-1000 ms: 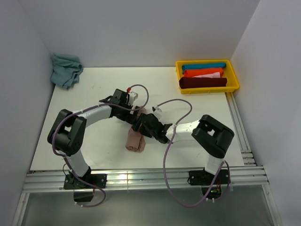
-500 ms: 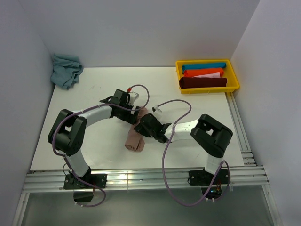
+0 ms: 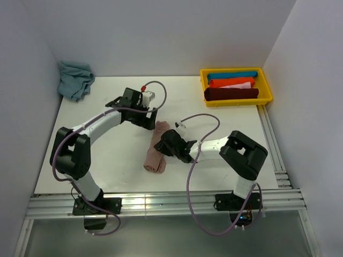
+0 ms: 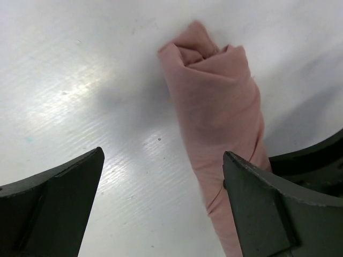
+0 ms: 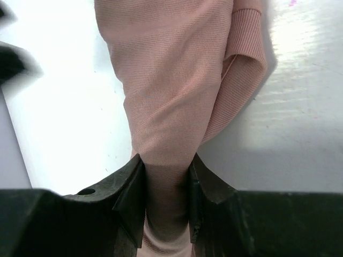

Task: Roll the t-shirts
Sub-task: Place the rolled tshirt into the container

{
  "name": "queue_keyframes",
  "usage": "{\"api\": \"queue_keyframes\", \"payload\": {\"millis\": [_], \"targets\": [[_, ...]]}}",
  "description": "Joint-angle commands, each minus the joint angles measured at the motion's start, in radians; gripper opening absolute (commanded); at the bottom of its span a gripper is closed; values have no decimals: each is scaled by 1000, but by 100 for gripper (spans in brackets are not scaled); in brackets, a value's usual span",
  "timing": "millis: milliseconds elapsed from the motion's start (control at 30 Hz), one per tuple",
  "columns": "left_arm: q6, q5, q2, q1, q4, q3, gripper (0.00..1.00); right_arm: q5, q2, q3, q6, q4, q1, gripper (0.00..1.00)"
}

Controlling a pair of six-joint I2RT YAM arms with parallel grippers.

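The dusty pink t-shirt (image 3: 155,151) is seen rolled into a tight tube, lying on the white surface (image 3: 107,155) between the two arms. Its middle is pinched between the narrowed jaws of the right pincer (image 5: 165,176), as the right wrist view shows. The left pincer (image 4: 163,187) is spread wide above the roll's far end, and nothing is held in it. Four rolled t-shirts (image 3: 231,88) are already packed in the yellow bin (image 3: 266,85) at the back right. A crumpled blue-grey cloth (image 3: 75,79), probably another shirt, lies unrolled at the back left. The pink roll appears finished but not yet binned.
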Motion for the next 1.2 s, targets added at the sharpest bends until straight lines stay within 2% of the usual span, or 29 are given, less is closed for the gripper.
{"api": "queue_keyframes", "payload": {"millis": [0,167,400,667,900,933,1033,1167], "targets": [[10,61,-86,37,-65,94,99,-9,-44,-26,-14,-76,-16,0],[27,125,-116,114,-166,198,99,-48,-90,-49,-11,-21,-55,0],[79,129,-215,140,-216,205,99,-87,-214,-23,-48,-26,-121,0],[79,113,-265,148,-225,177,99,-9,-363,158,-123,-187,-193,0],[73,129,-258,157,-230,172,99,-21,-395,229,-125,-155,-395,0],[76,130,-258,155,-231,175,99,-22,-394,250,-125,-144,-459,0],[77,119,-253,157,-233,180,99,-25,-371,290,-117,-104,-592,0],[77,122,-239,157,-230,177,99,-40,-259,344,-50,-32,-755,0]]}}
